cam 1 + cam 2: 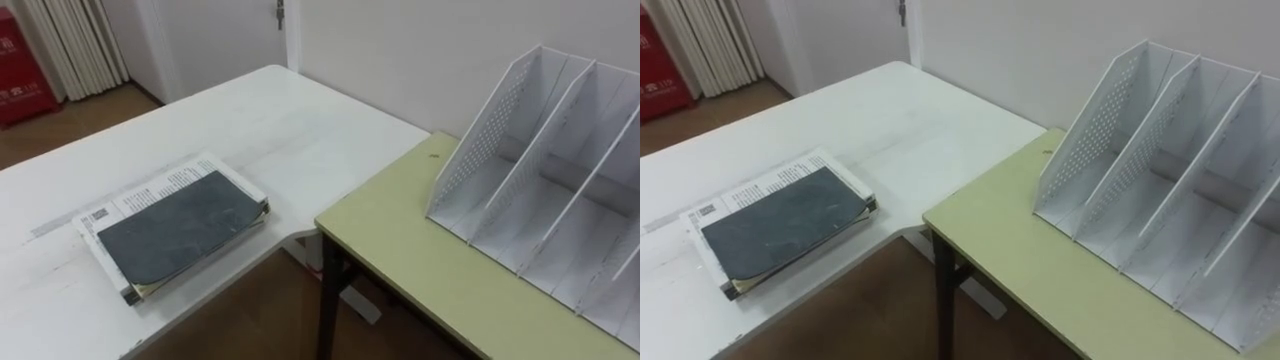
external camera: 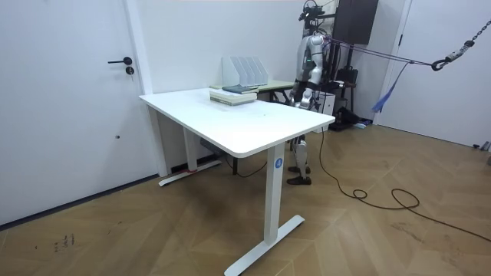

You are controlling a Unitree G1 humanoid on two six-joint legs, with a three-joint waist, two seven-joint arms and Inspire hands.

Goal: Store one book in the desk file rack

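Two books lie stacked flat near the corner of the white table (image 1: pixel 250 120). The top one is a dark grey book (image 1: pixel 180 228), and a white printed book (image 1: pixel 150 190) sticks out beneath it. The white perforated file rack (image 1: pixel 545 175) stands on the green desk (image 1: pixel 420 255) to the right, its slots open and holding nothing. In the room view the robot stands behind the white table beside the green desk, arms hanging. Its left hand (image 2: pixel 296 95) and right hand (image 2: pixel 308 100) sit low by its hips, away from the books (image 2: pixel 234 94) and the rack (image 2: pixel 245 71).
The green desk butts against the white table's edge, with a gap and bare floor (image 1: pixel 240 320) at the inner corner. A wall runs behind both tables. A door (image 1: pixel 215 35), curtains (image 1: pixel 75 45) and a red box (image 1: pixel 20 70) stand far back left.
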